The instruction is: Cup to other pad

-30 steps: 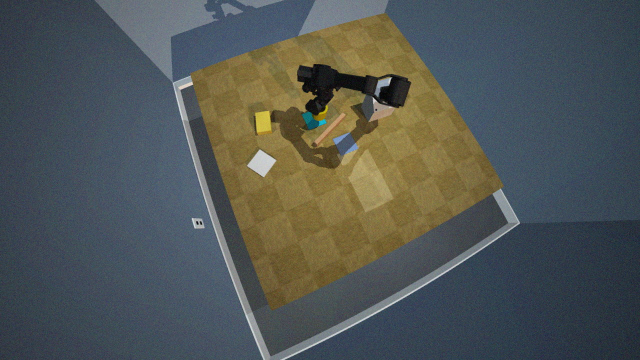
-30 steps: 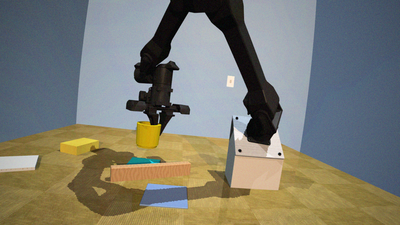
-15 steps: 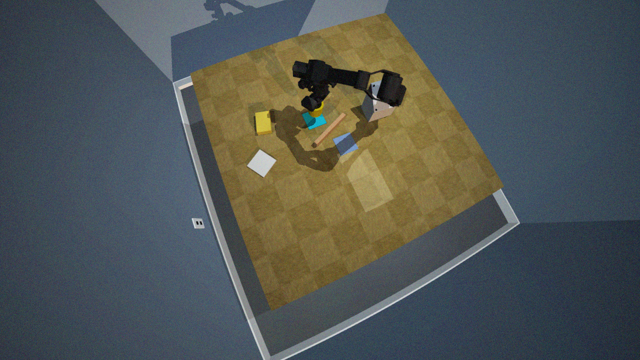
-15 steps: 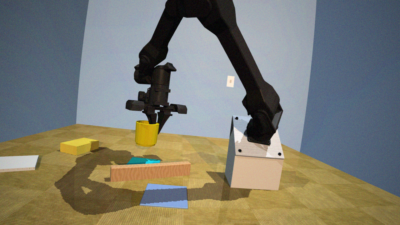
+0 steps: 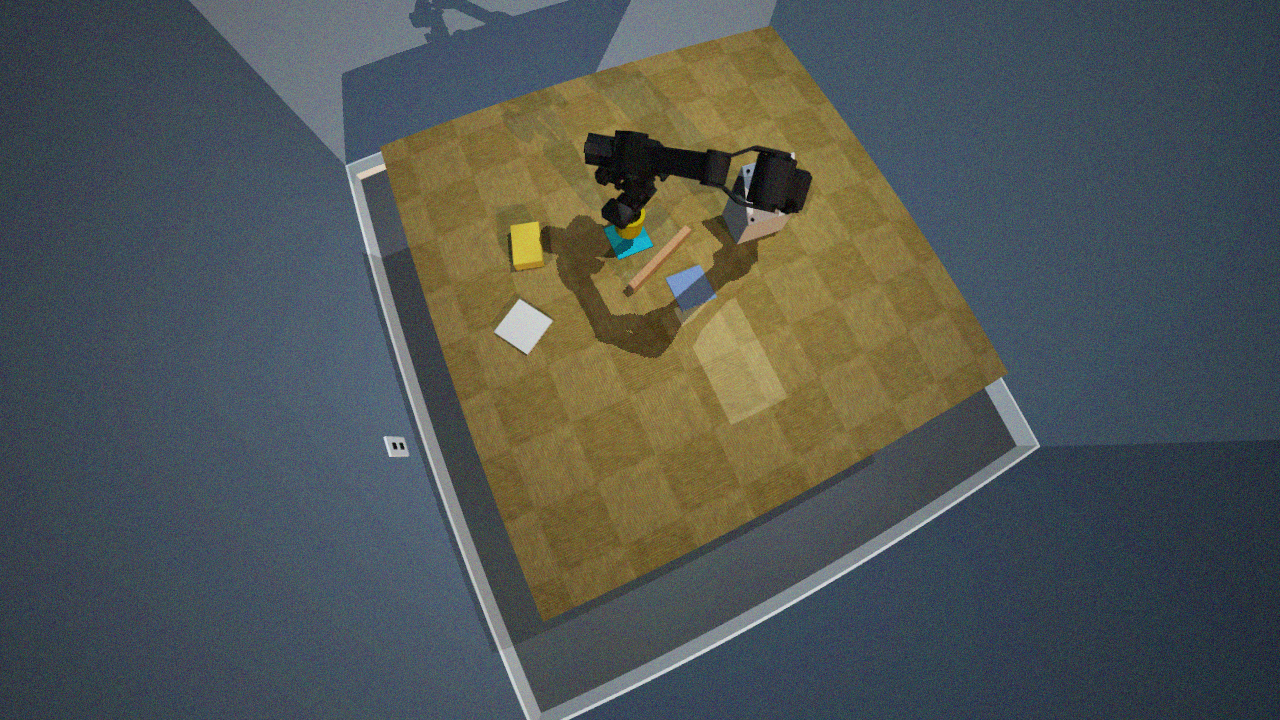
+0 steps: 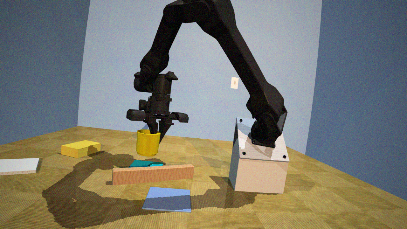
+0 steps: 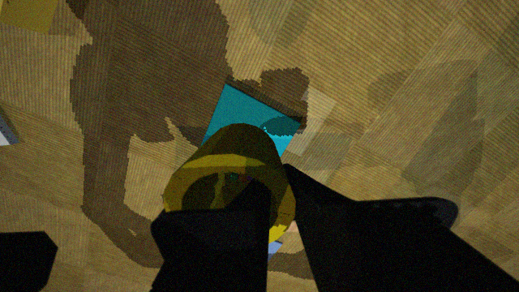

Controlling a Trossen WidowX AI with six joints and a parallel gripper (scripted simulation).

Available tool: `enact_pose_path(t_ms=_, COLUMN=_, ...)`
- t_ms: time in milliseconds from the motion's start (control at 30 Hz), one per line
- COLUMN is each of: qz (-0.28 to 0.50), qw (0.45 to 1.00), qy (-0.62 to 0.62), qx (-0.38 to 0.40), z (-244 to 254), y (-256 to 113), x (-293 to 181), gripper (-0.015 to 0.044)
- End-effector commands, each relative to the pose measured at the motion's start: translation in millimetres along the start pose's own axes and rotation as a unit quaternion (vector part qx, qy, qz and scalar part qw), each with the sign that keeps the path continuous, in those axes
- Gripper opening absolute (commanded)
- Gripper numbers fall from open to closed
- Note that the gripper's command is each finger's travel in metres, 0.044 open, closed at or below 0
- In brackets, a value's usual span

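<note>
My gripper (image 6: 157, 136) (image 7: 276, 169) is shut on the wall of the yellow cup (image 5: 634, 227) (image 6: 147, 144) (image 7: 243, 139), one finger inside the rim and one outside. The cup is upright and hangs in the air a little above the teal pad (image 5: 637, 248) (image 6: 138, 163) (image 7: 233, 103). In the wrist view a green marble (image 7: 233, 176) and a purplish one show dimly inside; one finger hides part of the inside. The blue pad (image 5: 687, 282) (image 6: 168, 199) (image 7: 274, 247) lies on the other side of the wooden bar, partly in the arm's shadow.
The wooden bar (image 5: 659, 259) (image 6: 153, 174) stands between the two pads. A yellow block (image 5: 526, 243) (image 6: 79, 148) (image 7: 30, 14) and a white tile (image 5: 523, 325) (image 6: 18, 165) lie off to the left. The arm's base block (image 5: 762, 227) (image 6: 259, 176) stands at the right.
</note>
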State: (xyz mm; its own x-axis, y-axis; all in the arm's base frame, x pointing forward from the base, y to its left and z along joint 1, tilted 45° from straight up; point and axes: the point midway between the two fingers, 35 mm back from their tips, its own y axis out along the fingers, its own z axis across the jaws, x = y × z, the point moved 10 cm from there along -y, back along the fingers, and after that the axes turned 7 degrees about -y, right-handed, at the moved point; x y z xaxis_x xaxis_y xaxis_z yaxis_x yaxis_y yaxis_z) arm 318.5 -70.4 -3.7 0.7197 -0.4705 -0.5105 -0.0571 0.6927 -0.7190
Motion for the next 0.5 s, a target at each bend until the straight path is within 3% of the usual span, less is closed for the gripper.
enact_pose_path(t_ms=0, qz=0.004, qw=1.0, qy=0.006, qx=0.001, z=-2, y=8, x=0, gripper=0.0)
enact_pose_path(t_ms=467, qz=0.004, qw=1.0, qy=0.006, qx=0.002, z=-3, y=33, x=1, gripper=0.0)
